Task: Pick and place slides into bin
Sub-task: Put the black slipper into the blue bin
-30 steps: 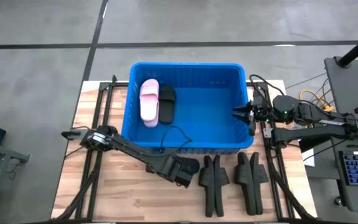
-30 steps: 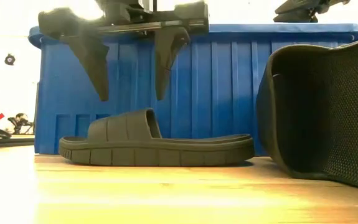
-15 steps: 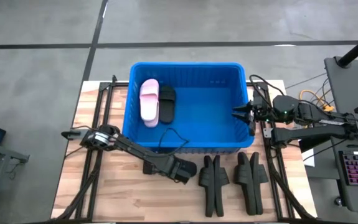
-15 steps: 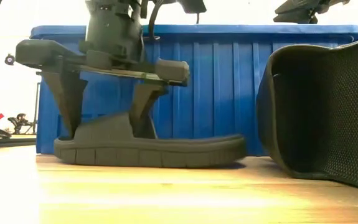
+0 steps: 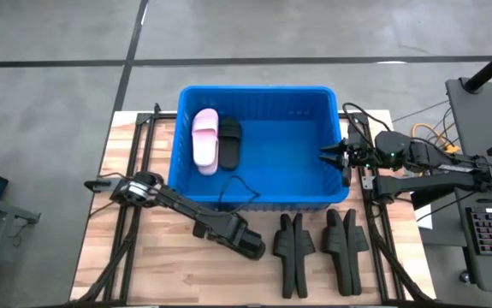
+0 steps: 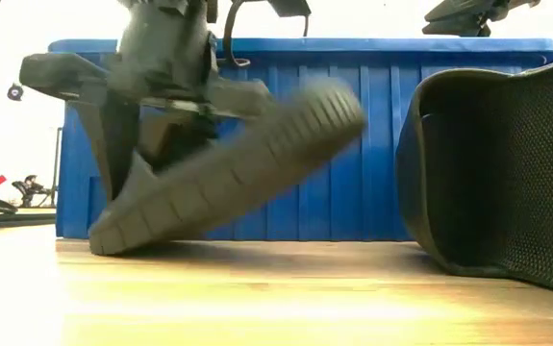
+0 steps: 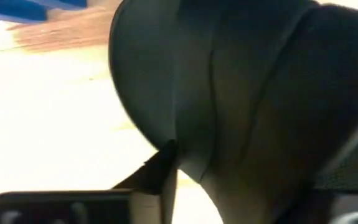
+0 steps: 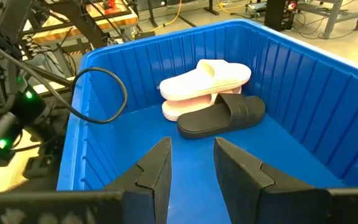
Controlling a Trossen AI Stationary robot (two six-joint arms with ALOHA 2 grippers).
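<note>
My left gripper is near the table's front, closing on a black slide that fills the left wrist view. The bright blue bin stands behind it on the table. In the bin lie a pale pink pair and one black slide, flat on the floor at its left end. My right gripper hovers open over the bin's right rim, holding nothing. More black slides stand on edge on the table right of my left gripper. My left gripper has the black slide's strap, near the toe end, between its two fingers. The fingers come from above and point down. The slide is tilted: its toe end rests on the table and its heel end is raised.
A black slide stands close to the low camera, at the picture's right. A loose black cable hangs over the bin's near wall. The bin's floor is bare at its middle and right.
My left gripper has come down over the black slide with its fingers on either side of the strap, and is closing on it. The slide, flat on the table before, has tipped: its heel end is up and its toe end stays on the wood.
</note>
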